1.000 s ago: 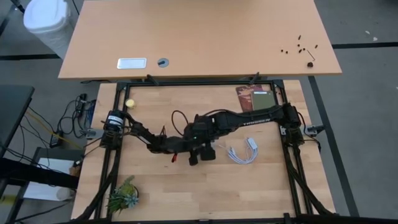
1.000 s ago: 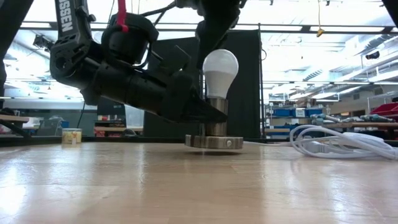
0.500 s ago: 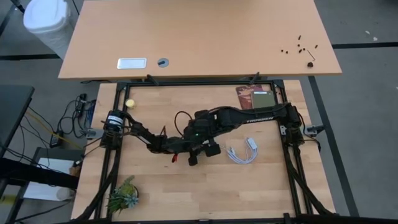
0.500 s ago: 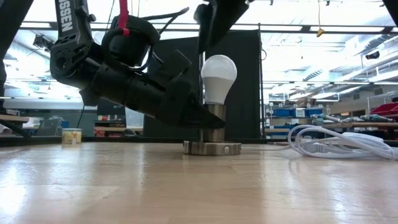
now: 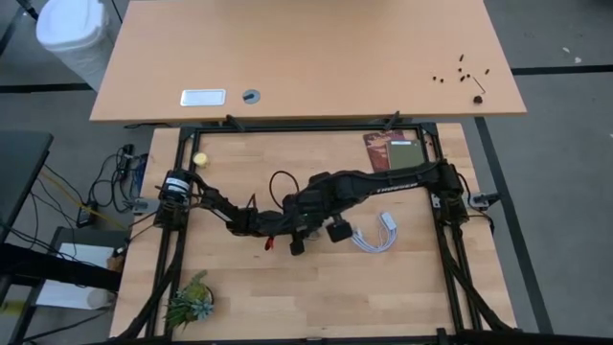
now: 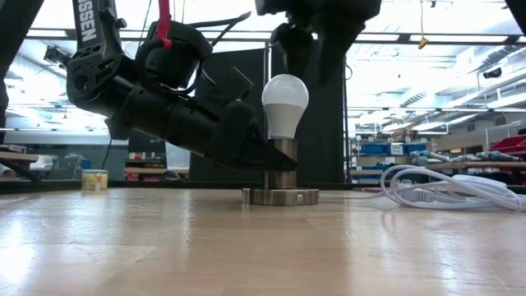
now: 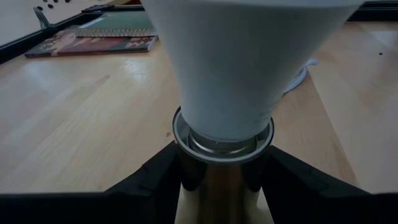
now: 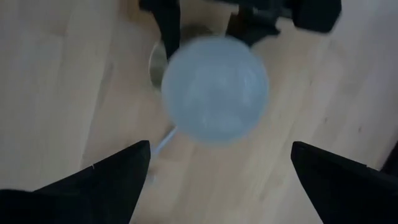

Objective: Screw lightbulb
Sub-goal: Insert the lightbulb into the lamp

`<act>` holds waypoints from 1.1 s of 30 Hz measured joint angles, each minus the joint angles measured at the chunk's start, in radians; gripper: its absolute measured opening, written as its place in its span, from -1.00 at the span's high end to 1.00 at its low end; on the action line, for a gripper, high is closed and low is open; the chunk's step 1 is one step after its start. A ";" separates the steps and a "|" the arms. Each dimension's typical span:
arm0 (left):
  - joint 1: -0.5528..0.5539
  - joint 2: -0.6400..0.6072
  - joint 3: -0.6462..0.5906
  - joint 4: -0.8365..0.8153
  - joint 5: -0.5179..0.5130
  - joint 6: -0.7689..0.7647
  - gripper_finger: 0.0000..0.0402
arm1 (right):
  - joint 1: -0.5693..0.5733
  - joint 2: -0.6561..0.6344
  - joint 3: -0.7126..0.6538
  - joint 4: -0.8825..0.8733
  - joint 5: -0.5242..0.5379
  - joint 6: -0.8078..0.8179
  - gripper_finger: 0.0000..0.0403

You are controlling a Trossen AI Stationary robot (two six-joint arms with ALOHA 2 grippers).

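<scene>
1. A second light-wood table point(image 5: 306, 57) stands beyond the work table.
2. A white bin point(image 5: 72, 34) sits on the grey floor point(image 5: 565, 144).
3. Behind, a black panel point(image 6: 329, 107) stands before shelving with blue bins point(image 6: 380, 149).
4. Bright ceiling lights point(image 6: 394, 57) glare overhead.

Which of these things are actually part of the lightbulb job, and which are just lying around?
Part of the job:
- lightbulb
- metal socket
- left tool, clamped on the socket's neck
- right tool, open above the bulb

Lying about:
- white cable bundle
- books
- small plant
- yellow tub
</scene>
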State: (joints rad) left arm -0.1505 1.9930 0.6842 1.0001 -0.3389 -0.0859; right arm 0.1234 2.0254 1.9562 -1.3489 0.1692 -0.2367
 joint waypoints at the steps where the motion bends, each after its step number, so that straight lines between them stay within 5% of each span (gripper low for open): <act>1: 0.000 0.000 0.000 0.000 0.000 0.000 0.05 | 0.000 0.000 -0.016 0.028 0.000 -0.004 -0.98; 21: 0.000 0.000 0.000 0.000 -0.001 -0.019 0.05 | 0.000 0.002 -0.216 0.350 -0.036 -0.074 -0.95; 33: 0.000 0.000 0.000 0.002 0.000 -0.020 0.05 | -0.023 0.002 -0.218 0.393 -0.066 -0.072 -0.57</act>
State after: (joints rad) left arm -0.1505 1.9930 0.6842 1.0016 -0.3393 -0.1055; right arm 0.1001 2.0270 1.7386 -0.9558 0.1030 -0.3086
